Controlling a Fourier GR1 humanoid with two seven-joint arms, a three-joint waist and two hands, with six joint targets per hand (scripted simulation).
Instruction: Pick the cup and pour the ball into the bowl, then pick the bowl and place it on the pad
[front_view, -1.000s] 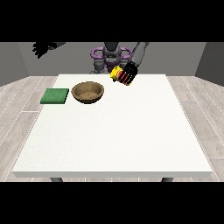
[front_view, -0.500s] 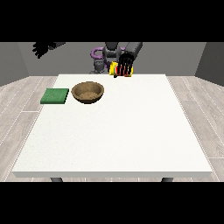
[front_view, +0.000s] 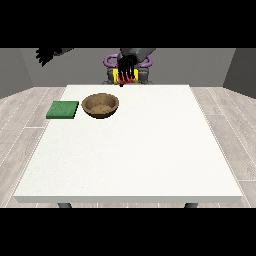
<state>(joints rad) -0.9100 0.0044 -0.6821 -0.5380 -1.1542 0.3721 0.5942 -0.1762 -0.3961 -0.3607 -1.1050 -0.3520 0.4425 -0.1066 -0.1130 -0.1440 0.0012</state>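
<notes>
Hand at the view's right (front_view: 126, 67) grips the cup (front_view: 124, 76) (yellow) beyond the bowl (front_view: 100, 105).

A bare test room, more lab than home: a large white table (front_view: 130, 150) stands on pale grey plank flooring (front_view: 22, 107), with plain grey walls (front_view: 200, 62) behind. No furniture or household clutter shows, only a robot's torso (front_view: 131, 62) at the table's far edge.

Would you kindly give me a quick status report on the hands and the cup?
Hand at the view's right shut on yellow cup, beyond the table's far edge. Other hand raised, holding nothing. Bowl beside green pad. Nothing in the way.
</notes>
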